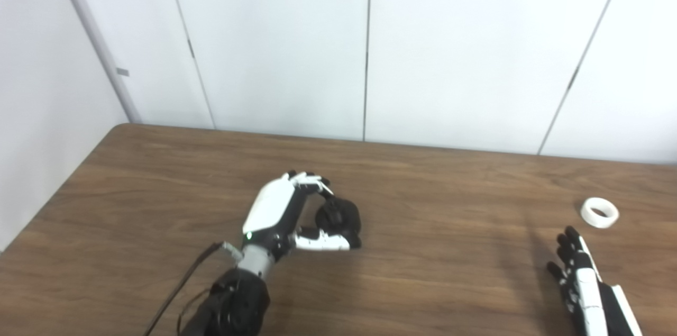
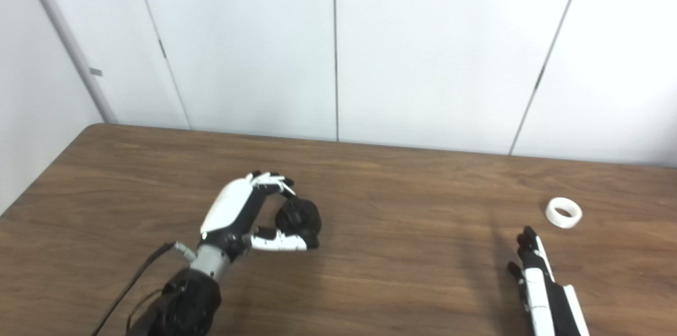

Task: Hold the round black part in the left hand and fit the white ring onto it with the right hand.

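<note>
Left eye view: our left robot hand (image 1: 288,214) grips the round black part (image 1: 338,218) mid-worktop (image 1: 433,272); our right robot hand (image 1: 579,278), fingers spread and empty, must next reach the white ring (image 1: 599,212) near the right edge.

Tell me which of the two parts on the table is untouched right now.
The white ring, lying flat and alone beyond the open right hand. The round black part sits inside the left hand, between fingers and thumb.
</note>
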You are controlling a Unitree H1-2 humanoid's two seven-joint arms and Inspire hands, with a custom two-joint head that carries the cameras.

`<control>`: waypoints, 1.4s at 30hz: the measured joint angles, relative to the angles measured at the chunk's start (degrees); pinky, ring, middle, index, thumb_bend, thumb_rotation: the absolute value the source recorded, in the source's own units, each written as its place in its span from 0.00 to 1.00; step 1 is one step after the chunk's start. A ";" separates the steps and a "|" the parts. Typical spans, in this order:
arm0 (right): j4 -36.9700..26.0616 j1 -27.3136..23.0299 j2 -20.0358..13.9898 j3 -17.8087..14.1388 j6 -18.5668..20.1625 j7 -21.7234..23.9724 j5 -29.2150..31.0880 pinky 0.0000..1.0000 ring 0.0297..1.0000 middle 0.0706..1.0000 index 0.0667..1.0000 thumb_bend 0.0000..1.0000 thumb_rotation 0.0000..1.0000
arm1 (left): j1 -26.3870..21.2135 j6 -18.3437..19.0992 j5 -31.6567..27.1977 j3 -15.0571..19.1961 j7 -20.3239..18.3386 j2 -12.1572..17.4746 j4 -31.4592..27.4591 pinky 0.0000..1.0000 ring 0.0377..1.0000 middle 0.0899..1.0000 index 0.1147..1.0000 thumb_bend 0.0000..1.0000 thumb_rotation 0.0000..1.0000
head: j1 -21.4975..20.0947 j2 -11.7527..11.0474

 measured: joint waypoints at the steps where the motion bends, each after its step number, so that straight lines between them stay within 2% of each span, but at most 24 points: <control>1: -0.16 -0.06 0.00 0.00 0.37 -0.06 -0.19 1.00 1.00 0.97 1.00 0.53 1.00 | 0.34 -0.80 0.51 -0.31 0.00 -0.18 -0.04 1.00 0.90 0.79 0.42 0.52 0.06 | -0.61 0.35; 6: -1.43 -0.16 0.02 -0.01 1.34 -0.50 -0.71 1.00 0.99 0.96 0.99 0.53 1.00 | 2.62 -1.86 2.35 -0.85 0.09 -1.22 -0.12 1.00 0.89 0.78 0.42 0.52 0.06 | -2.46 1.41; 11: -2.99 -0.28 0.03 0.09 3.01 -1.00 -2.09 1.00 0.98 0.95 0.97 0.53 1.00 | 6.04 -4.62 4.33 -2.08 0.91 -2.71 -0.12 1.00 0.89 0.77 0.41 0.52 0.06 | -5.27 3.25; 15: -5.16 -0.78 0.17 0.20 4.24 -1.05 -2.71 1.00 0.98 0.95 0.98 0.57 1.00 | 8.23 -7.15 5.63 -3.20 1.33 -3.86 -0.06 1.00 0.88 0.77 0.41 0.52 0.06 | -6.24 4.04; 19: -6.48 -1.04 0.68 0.60 6.37 -1.12 -3.67 1.00 0.96 0.94 0.97 0.59 1.00 | 9.72 -10.18 6.36 -4.22 1.78 -3.99 0.19 1.00 0.89 0.77 0.42 0.52 0.06 | -7.73 5.53; 25: -9.43 -1.04 1.29 0.94 8.80 -1.21 -5.11 1.00 0.96 0.94 0.96 0.59 1.00 | 12.43 -13.44 6.58 -5.01 2.58 -3.96 1.62 1.00 0.88 0.77 0.42 0.52 0.05 | -8.35 6.24; 33: -9.86 -1.15 1.31 1.03 10.43 -1.16 -5.63 1.00 0.97 0.93 0.95 0.60 1.00 | 12.77 -15.28 8.04 -5.04 2.62 -3.65 1.79 1.00 0.87 0.77 0.42 0.52 0.06 | -8.97 7.12; 34: -10.00 -1.17 1.32 1.01 10.63 -1.16 -5.61 1.00 0.97 0.93 0.95 0.60 1.00 | 12.79 -15.49 8.17 -5.05 2.61 -3.65 1.80 1.00 0.87 0.77 0.42 0.52 0.05 | -10.10 7.47; 42: -11.29 -3.53 0.75 -0.60 12.57 -1.23 -6.04 1.00 0.97 0.94 0.95 0.56 1.00 | 12.75 -17.07 10.66 -5.49 2.87 -3.65 2.26 1.00 0.87 0.77 0.42 0.52 0.05 | -11.08 7.56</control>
